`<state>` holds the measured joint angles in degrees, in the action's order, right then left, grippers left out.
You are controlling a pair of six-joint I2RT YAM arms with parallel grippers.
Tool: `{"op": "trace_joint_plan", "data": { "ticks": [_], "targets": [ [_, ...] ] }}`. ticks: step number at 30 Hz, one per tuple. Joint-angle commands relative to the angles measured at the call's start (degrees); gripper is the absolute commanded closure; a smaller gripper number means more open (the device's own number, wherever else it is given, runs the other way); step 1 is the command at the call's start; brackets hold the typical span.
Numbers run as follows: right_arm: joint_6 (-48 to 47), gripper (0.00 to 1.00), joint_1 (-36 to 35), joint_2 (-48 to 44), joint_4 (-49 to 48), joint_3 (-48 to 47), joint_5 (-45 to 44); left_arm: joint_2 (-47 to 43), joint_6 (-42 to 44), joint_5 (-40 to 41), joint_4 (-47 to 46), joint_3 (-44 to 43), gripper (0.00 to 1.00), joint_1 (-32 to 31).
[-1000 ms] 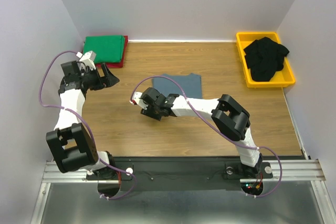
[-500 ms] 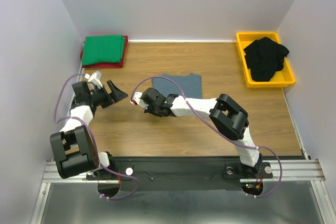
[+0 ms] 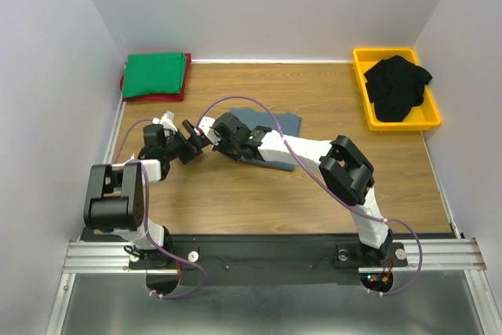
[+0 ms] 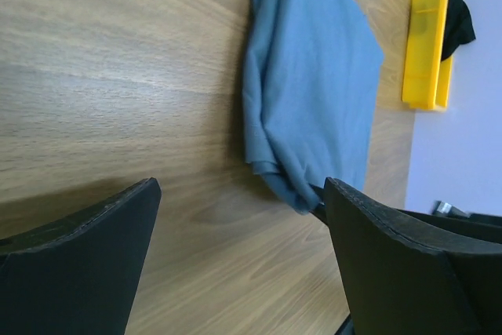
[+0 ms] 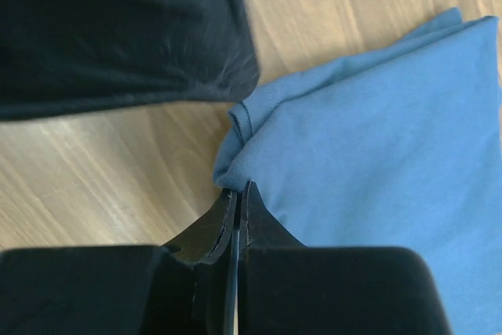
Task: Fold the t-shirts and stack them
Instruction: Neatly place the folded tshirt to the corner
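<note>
The folded slate blue-grey cloth t-shirt [image 3: 279,121] lies on the wooden worktop [image 3: 235,198], stretching rightward from its left corner, which the right pincer [image 5: 238,194] pinches shut, while the left pincer [image 4: 239,186], jaws spread, faces that corner from just beside it.

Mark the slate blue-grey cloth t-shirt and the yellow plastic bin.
slate blue-grey t-shirt [image 4: 314,76]: left wrist view, flat middle.
yellow plastic bin [image 3: 404,125]: top external view, near rim.

Place: robotics lab cell
Walls: plain white panels [image 3: 267,5] beyond and beside the jaws
Mount: aluminium rail [image 3: 439,255] behind the jaws
Surface: wooden tabletop [image 3: 235,202] under them
</note>
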<state>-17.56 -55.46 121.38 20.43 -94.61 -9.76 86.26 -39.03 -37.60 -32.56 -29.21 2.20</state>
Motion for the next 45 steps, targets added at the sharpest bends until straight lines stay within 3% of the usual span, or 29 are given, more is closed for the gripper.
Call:
{"op": "trace_joint_plan", "data": {
  "ticks": [1,9,16,31,34,37,38,40,41,42,44,45],
  "targets": [
    [1.91,0.99,0.7,-3.17,-2.32,-2.69,1.41,3.91,-7.37,2.8,-9.18,-2.43,0.04,-2.02],
    [2.97,0.99,1.14,-2.03,-2.32,-4.53,2.11,10.76,-14.67,4.82,-15.69,-5.32,0.04,-8.78],
    [4.37,0.99,1.15,-1.5,-2.32,-6.46,2.73,14.81,-17.31,7.81,-15.96,-8.14,0.07,-12.04],
    [6.4,1.0,1.23,-1.94,-2.32,-5.33,4.22,22.9,-19.07,12.47,-17.98,-16.49,0.33,-16.43],
    [6.49,0.99,1.15,-2.29,-2.32,-4.8,4.49,23.87,-19.07,12.91,-18.94,-17.28,0.34,-16.79],
    [6.49,0.99,1.23,-2.29,-2.32,-4.62,4.31,24.39,-18.63,12.56,-19.91,-17.81,0.45,-17.05],
    [6.49,0.99,1.15,-2.12,-2.32,-4.71,4.22,24.4,-18.28,12.56,-20.18,-17.98,0.55,-17.05],
    [6.66,0.99,1.23,-2.2,-2.23,-4.71,3.7,23.96,-16.79,12.73,-20.27,-18.42,0.66,-17.05],
    [6.84,0.94,1.23,-2.38,-2.23,-4.45,3.17,23.61,-15.39,12.99,-18.53,-19.03,0.76,-17.05],
    [6.75,0.74,1.32,-3.34,-2.23,-4.1,2.3,22.82,-10.07,14.82,-15.2,-21.82,0.91,-17.14],
    [7.19,0.51,2.2,-4.83,-2.23,-2.26,1.94,22.46,-4.69,17.99,-7.63,-24.39,0.95,-16.96],
    [7.36,0.45,2.81,-5.8,-2.23,-1.38,1.94,22.2,1.61,18.96,-4.83,-27.88,0.95,-17.05]
  ]
}}
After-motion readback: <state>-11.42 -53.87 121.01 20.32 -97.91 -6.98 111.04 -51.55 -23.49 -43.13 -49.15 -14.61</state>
